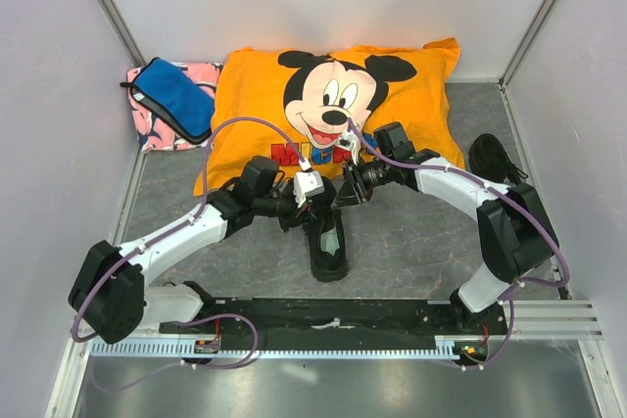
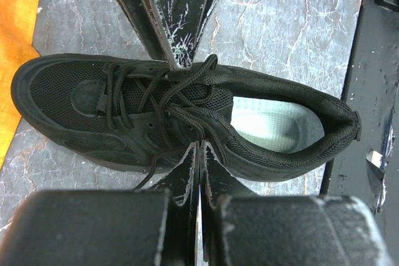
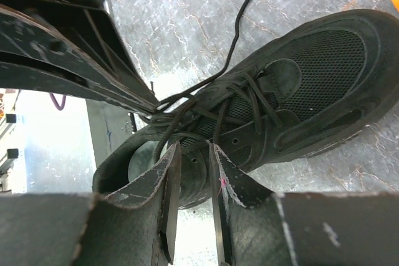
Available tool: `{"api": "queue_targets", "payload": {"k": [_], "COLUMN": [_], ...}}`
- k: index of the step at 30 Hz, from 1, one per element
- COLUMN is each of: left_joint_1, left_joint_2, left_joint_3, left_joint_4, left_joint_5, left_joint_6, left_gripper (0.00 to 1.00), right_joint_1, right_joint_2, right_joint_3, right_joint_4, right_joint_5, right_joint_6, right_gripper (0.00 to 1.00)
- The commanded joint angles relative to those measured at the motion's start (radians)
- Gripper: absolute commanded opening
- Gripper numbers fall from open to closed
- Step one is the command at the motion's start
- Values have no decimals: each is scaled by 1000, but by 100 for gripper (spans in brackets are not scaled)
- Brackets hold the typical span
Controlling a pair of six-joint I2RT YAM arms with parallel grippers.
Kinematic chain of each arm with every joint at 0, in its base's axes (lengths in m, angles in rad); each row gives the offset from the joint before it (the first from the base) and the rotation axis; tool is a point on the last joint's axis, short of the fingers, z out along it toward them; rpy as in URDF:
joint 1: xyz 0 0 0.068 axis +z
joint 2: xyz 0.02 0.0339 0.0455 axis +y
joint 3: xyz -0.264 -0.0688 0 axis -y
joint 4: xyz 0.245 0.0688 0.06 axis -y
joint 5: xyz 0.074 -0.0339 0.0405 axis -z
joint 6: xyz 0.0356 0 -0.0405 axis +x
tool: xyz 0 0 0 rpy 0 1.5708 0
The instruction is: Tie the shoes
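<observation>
From above, I see one shoe [image 1: 328,247] on the grey table [image 1: 421,242], toe pointing away from the arm bases, just in front of an orange pillow [image 1: 245,105]. The other shoe [image 1: 493,159] sits well apart at the right, behind the right arm. Left gripper [image 1: 315,205] and right gripper [image 1: 340,199] meet over the near shoe's lacing, almost touching each other.

The left wrist camera looks down on the shoe [image 2: 68,98], lying on its sole with the toe to the left and a pale insole [image 2: 274,126] showing. The left gripper [image 2: 199,147] has its jaws pressed together, and a strand of the laces [image 2: 156,95] runs to its tips. Opposite, the right gripper [image 2: 184,61] touches the laces from the far side.

On the right wrist camera, the right gripper [image 3: 194,151] has a narrow gap between its jaws. It sits above the shoe's lacing, and I can't make out anything held in it. The laces [image 3: 249,101] bunch toward the tips of the left gripper [image 3: 151,103], which looks like a pinch on them. One loose end [image 3: 240,23] trails across the table.

I see no knot or bow, so I judge the job to be at its start, gathering strands for the first crossing. Next, I think the right gripper needs to settle over one strand and close on it. Both arms then need to pull apart without dragging the shoe.
</observation>
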Motion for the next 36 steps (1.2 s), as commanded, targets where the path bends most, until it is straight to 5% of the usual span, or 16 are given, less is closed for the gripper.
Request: {"api": "queue_targets", "payload": {"k": [1,36], "left_joint_1": [-17,-43], "left_joint_2": [24,103], "left_joint_3": [22,136], "left_joint_4": [40,-69], "left_joint_5": [18,44], "left_joint_6": [-22,13], "left_gripper": [2,1], "right_joint_1": [7,10], "right_joint_2": [11,2], "right_joint_3": [7,9], "right_joint_4": [37,83], "right_joint_5": [-55,-90], "right_joint_6": [5,72], "right_gripper": [32,33]}}
